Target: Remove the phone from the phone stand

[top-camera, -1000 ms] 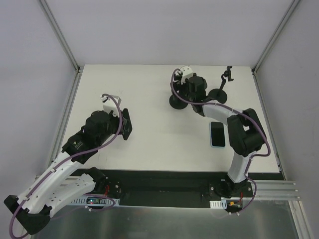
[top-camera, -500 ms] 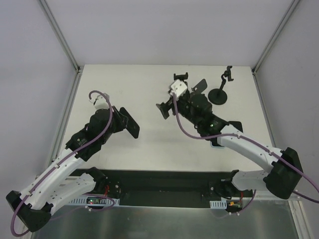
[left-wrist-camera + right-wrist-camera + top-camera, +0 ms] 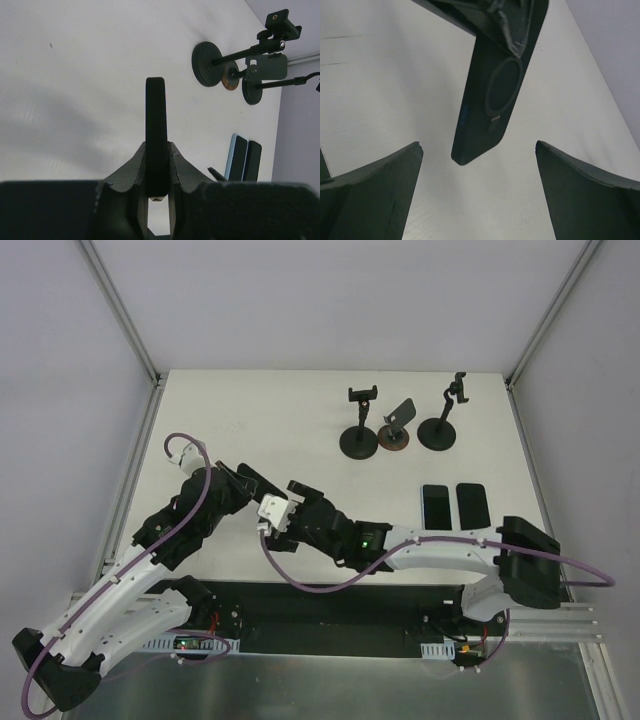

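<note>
A black phone (image 3: 155, 115) stands edge-on between the fingers of my left gripper (image 3: 156, 152), which is shut on it above the table's front left (image 3: 252, 483). In the right wrist view the same phone (image 3: 490, 100) hangs down, showing a dark case with a ring on its back. My right gripper (image 3: 479, 150) is open just below the phone's lower end, not touching it, and reaches across to the left (image 3: 265, 508). Three black phone stands (image 3: 360, 425) (image 3: 394, 427) (image 3: 441, 418) stand at the back right, none holding a phone.
Two more phones (image 3: 435, 505) (image 3: 471, 503) lie flat side by side at the right, also seen in the left wrist view (image 3: 237, 156) (image 3: 251, 160). Grey walls close the table at left, back and right.
My right arm swung from the stands at the back to the front left and stayed wide open. A second phone is now in full view beside the first at the right. My left gripper still holds its phone.
</note>
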{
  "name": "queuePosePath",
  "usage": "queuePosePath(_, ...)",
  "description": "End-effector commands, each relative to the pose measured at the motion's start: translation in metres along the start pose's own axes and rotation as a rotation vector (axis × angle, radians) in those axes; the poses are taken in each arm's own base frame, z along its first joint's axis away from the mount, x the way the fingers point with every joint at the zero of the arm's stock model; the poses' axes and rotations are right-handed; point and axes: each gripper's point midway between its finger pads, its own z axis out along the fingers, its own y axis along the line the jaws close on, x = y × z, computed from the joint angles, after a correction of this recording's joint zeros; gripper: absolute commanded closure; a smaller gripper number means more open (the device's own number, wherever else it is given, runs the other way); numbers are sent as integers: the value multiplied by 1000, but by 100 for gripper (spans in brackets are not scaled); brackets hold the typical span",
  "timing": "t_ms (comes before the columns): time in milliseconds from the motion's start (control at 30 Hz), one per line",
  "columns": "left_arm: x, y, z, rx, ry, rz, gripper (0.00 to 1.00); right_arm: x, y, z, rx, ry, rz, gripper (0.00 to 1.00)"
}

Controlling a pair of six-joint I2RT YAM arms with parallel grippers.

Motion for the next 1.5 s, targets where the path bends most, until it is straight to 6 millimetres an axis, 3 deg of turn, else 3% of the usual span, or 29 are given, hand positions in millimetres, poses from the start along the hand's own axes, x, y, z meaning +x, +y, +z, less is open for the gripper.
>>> queuePosePath(0,-11,-27,-5,95,-27,-110,100,-26,-18,21,152,-15,-38,2)
queuePosePath(133,-9,-28,-5,98,-18,-117,100,-22,-11,38,193,8,-82,4)
queuePosePath(333,-6,-28,-3,94,-6,-126,100,-16,-19,53,290,50,-117,17)
queuePosePath(533,-6,-27,-2,88,-8,-133,100,-9,-20,56,321,68,-117,54)
queuePosePath(567,-7,-27,-2,88,-10,-135,98,-10,-21,55,331,68,-116,66)
queuePosePath(633,-9,-29,-3,91,-14,-136,90,-9,-21,53,335,67,-112,78)
queuePosePath(667,-9,-28,-2,89,-17,-136,85,-9,-22,52,341,70,-110,89)
queuePosePath(733,-11,-29,-3,92,-24,-132,73,-10,-22,50,344,69,-100,99)
queuePosePath(767,-14,-30,-4,95,-33,-133,58,-10,-22,49,344,69,-93,99)
queuePosePath(833,-19,-31,-7,98,-54,-106,45,-10,-23,45,344,76,-85,99)
queuePosePath(867,-24,-32,-9,102,-69,-93,32,-8,-24,44,345,79,-73,99)
queuePosePath(1000,-51,-40,-24,129,-160,35,10,-3,-23,38,327,105,-45,99)
queuePosePath(1067,-63,-42,-31,128,-205,103,4,-1,-24,35,312,107,12,99)
queuePosePath(1100,-74,-46,-40,144,-239,169,1,9,-26,34,303,141,22,99)
queuePosePath(1267,-105,-44,-64,136,-350,421,1,33,-35,17,227,208,185,99)
queuePosePath(1300,-110,-46,-68,139,-367,452,1,36,-45,11,236,207,274,99)
queuePosePath(1367,-115,-46,-72,134,-384,558,1,55,-40,4,161,254,359,99)
queuePosePath(1400,-118,-46,-75,133,-394,586,1,59,-55,-3,182,246,476,99)
queuePosePath(1467,-120,-43,-75,113,-403,660,1,80,-47,-12,115,277,583,99)
